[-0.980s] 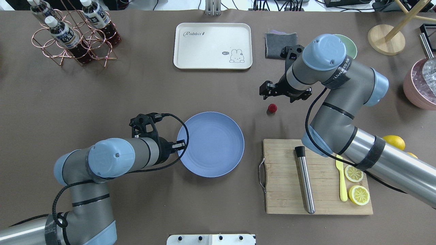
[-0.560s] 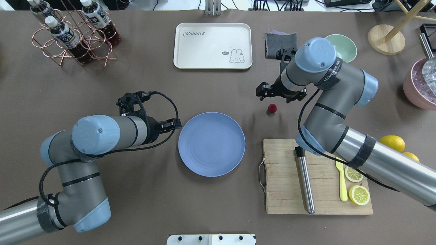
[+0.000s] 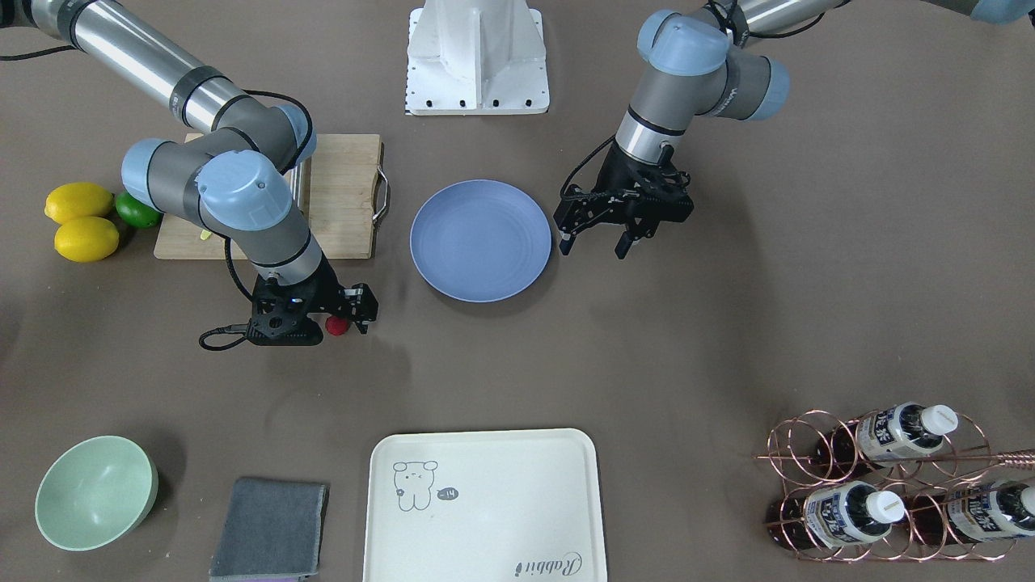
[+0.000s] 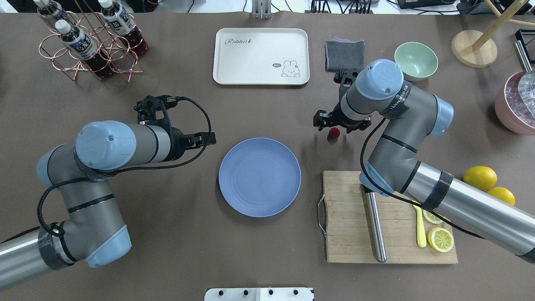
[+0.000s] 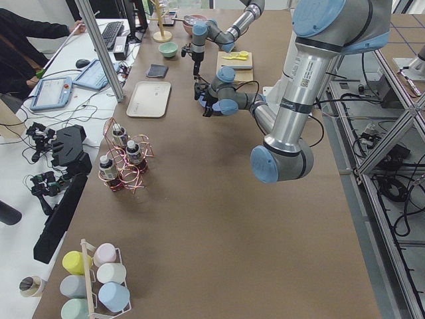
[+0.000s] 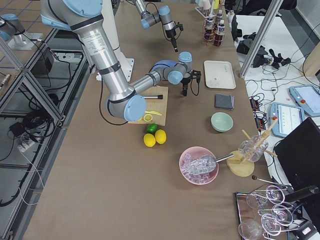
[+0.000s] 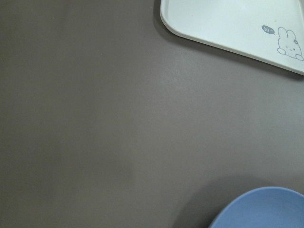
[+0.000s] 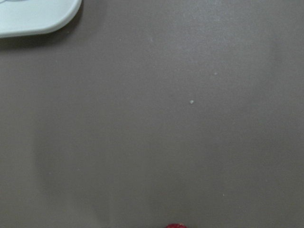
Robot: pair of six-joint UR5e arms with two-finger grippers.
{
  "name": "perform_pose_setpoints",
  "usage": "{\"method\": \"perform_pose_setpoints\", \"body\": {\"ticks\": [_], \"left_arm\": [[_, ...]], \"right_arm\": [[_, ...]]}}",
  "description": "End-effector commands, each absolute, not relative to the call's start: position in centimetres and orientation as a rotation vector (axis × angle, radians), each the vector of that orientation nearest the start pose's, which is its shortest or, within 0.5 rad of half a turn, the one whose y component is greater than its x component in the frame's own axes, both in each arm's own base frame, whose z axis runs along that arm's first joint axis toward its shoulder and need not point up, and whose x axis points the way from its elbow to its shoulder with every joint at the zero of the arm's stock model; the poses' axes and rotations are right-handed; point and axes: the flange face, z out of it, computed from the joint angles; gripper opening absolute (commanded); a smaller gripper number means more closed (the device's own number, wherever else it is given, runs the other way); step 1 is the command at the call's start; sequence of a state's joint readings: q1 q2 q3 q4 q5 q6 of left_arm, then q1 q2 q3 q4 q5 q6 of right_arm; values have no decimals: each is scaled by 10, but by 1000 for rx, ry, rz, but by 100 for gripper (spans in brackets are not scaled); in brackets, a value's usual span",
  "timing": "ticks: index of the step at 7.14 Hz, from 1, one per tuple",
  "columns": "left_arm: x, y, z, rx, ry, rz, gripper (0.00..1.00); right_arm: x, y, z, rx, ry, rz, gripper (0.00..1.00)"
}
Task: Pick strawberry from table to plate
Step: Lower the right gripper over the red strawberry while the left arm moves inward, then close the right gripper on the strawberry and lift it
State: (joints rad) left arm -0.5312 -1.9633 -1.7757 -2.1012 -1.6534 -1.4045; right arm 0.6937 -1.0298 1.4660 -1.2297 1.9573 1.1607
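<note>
Two arms work over the table.

Right arm: I see it come in from the robot's right, pass above the wooden cutting board, fold back at the elbow and turn its wrist straight down.

Right gripper: lowered to the table with its jaws standing apart and the strawberry at its fingertips. In the front-facing view the fruit shows between one black finger and the gripper body. I cannot tell whether either finger touches it.

Left arm: elbow bent, forearm level, wrist pointing toward the plate.

Left gripper: hanging just beside the plate's rim, above the table, fingers spread wide and holding nothing.

Strawberry: small, roundish and dark red with a finely bumpy skin, far smaller than the whole lemons beside the board. It rests on the table, off the plate, beyond the plate's rim on the robot's right. My right wrist camera catches only a red sliver of it at the lower edge of its view.

Writing: the cream tray bears the word "Rabbit" in script at one corner. At the opposite corner is a drawn rabbit with a speech bubble that seems to read "Hi". The bottles in the copper wire rack carry blue-and-white labels whose print is too small for me to read. The lettering on the right arm's wrist band is likewise illegible.
</note>
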Motion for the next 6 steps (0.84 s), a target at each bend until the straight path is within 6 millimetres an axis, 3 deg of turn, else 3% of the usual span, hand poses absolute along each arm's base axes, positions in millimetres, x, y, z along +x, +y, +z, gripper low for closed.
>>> {"method": "perform_pose_setpoints", "body": {"ticks": [1, 3, 4, 5, 6], "left_arm": [[465, -427, 287, 312, 1089, -274, 99], [458, -430, 282, 337, 1093, -275, 99], [435, -453, 283, 365, 1086, -313, 99], [411, -471, 293, 431, 1044, -281, 99], [392, -474, 314, 509, 976, -166, 99]], "right_arm": [[-485, -523, 357, 81, -849, 107, 0], [-475, -530, 349, 79, -860, 118, 0], [-450, -538, 330, 65, -882, 134, 0], [-439, -532, 299, 44, -880, 139, 0], [-439, -529, 267, 47, -888, 136, 0]]}}
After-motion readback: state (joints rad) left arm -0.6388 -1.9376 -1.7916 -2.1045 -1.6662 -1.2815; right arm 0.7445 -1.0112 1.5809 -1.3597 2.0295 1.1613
